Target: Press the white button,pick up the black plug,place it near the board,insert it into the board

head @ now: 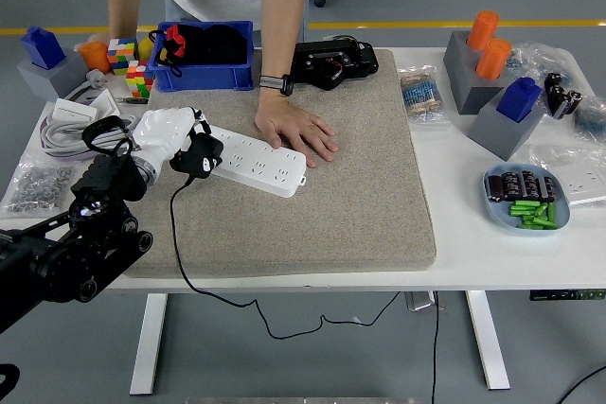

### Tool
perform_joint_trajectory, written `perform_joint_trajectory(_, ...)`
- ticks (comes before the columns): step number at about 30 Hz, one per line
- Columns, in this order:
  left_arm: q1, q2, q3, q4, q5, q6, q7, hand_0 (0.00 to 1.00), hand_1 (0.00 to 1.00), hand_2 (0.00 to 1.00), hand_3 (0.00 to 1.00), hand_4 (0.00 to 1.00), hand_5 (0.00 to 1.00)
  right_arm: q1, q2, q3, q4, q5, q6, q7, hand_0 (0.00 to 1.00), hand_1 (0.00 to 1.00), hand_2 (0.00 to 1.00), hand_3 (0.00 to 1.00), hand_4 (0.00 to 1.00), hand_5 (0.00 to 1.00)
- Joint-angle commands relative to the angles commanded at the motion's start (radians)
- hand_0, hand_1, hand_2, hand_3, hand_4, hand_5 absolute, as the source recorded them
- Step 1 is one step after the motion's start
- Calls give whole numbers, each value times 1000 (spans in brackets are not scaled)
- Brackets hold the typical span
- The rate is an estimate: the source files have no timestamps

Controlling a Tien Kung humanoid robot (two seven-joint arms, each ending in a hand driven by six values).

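Note:
A white power strip [254,159] lies slanted on the beige mat [350,186]. My left hand [175,134], in a white cover, is shut on the black plug [197,157] and holds it against the strip's left end. The plug's black cable [185,253] trails down over the mat's front edge. A person's hand [295,127] rests flat on the mat and touches the strip's right end. The white button is too small to make out. My right hand is out of view.
A blue bin [201,54] and a black device [331,61] stand on the mat's back edge. Colour cubes [128,63] and a grey block [43,63] sit at the far left. Grey stands with orange and blue pieces [492,82] and a blue dish [526,200] are on the right.

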Motion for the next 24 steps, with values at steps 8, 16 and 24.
perform_joint_trajectory(8,-2,1,16,0,-1,0,0,193,255,283,475,610,2,0,1,3,-1,0,0,0,711,677,668,617,662,373)
perform_joint_trajectory(16,-5,1,26,-3,3,-17,28,191,255,282,475,610,2,1,2,3,0,1,0,1,711,677,669,617,662,374)
perform_joint_trajectory(24,-6,-1,30,-10,-11,-43,47,191,253,275,468,608,2,0,3,3,-1,1,0,0,711,677,668,617,662,374)
